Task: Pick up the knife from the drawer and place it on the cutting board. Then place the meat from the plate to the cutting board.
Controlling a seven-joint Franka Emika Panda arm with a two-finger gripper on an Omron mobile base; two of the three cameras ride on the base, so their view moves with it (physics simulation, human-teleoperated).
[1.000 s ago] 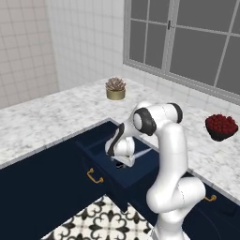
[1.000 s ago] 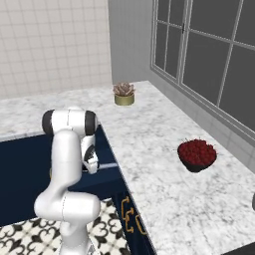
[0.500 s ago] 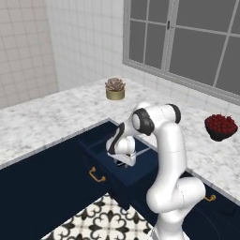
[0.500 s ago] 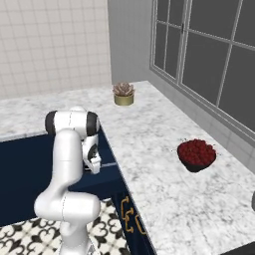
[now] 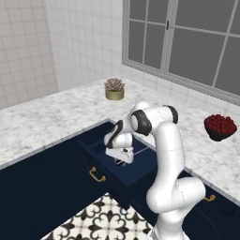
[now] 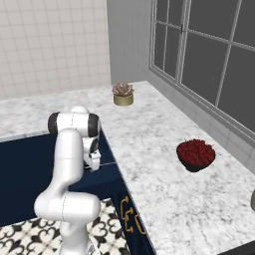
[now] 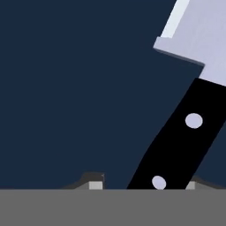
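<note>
My gripper (image 5: 123,158) reaches down into the open drawer (image 5: 140,168); a potted plant (image 5: 114,88) sits on the worktop (image 5: 42,122).

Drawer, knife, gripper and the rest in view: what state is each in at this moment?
drawer: pulled open.
knife: lying flat on the drawer floor, handle between the fingertips.
gripper: down in the drawer, straddling the handle; grip not clear.
potted plant: upright on the counter.
bowl of red fruit: upright, full.

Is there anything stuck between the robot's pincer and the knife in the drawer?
No, nothing visible is in the way. The pincer is right down over the knife, whose black handle lies between the fingertips on the drawer floor.
</note>
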